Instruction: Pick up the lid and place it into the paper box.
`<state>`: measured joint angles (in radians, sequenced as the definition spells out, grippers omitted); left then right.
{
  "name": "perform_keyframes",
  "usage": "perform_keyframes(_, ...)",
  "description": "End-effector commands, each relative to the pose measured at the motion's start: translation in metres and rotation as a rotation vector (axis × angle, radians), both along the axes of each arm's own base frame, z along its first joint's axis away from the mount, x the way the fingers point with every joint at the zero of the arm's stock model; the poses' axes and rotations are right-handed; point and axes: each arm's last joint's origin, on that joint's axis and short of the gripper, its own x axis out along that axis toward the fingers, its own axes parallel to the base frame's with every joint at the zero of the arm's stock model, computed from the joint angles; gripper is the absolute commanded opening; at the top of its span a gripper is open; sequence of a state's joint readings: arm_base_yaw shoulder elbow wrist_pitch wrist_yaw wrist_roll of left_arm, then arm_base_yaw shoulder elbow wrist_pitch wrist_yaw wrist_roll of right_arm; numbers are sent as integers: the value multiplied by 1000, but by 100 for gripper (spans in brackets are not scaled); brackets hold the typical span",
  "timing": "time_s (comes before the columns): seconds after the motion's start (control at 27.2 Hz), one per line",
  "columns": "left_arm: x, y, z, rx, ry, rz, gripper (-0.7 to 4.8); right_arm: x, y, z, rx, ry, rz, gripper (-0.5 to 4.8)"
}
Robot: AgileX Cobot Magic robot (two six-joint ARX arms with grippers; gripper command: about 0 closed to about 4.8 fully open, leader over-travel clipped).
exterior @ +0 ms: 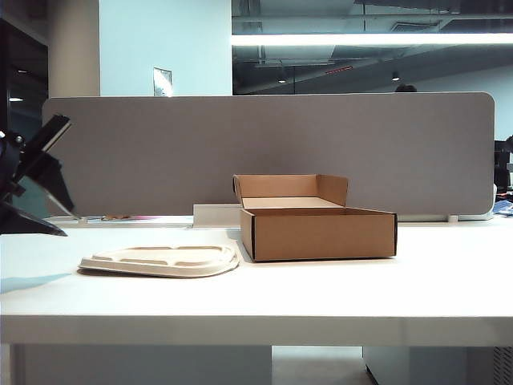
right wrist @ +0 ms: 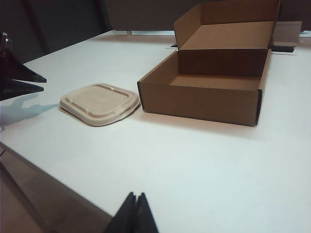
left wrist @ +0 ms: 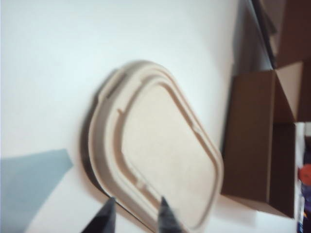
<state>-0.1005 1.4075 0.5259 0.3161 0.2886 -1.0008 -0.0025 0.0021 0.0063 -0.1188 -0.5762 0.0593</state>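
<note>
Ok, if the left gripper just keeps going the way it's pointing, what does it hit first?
Most likely the lid: the left gripper has its fingertips apart, aimed at the lid's near rim. It hangs above the table, off to the lid's side. The box lies beyond. Depth is unclear, so contact distance can't be judged.

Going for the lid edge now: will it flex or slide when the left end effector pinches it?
The lid looks like thin moulded pulp, so probably light. Its raised ridges suggest it stays fairly stiff. Lying flat on the smooth white table, it may skid when nudged. Left end effector hangs open above its rim.
</note>
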Motion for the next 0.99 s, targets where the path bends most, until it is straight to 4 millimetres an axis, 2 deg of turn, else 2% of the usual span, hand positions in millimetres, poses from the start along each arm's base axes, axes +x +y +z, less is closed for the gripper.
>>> perform_keyframes(0.04,1,2,2,67,-31,23,117,0,0,-1,0,-6,-1,-8)
perform_keyframes(0.52,11,2,10,268,-115,-62,140,0,0,-1,0,-6,-1,-8)
perform_keyframes(0.66,25,0,6,261,-56,-106,145,0,0,-1,0,-6,0,-8)
perform_keyframes(0.74,34,-2,3,251,6,-131,183,0,0,-1,0,-6,0,-8)
perform_keyframes(0.99,38,-2,-2,253,46,-136,190,0,0,-1,0,-6,0,-8)
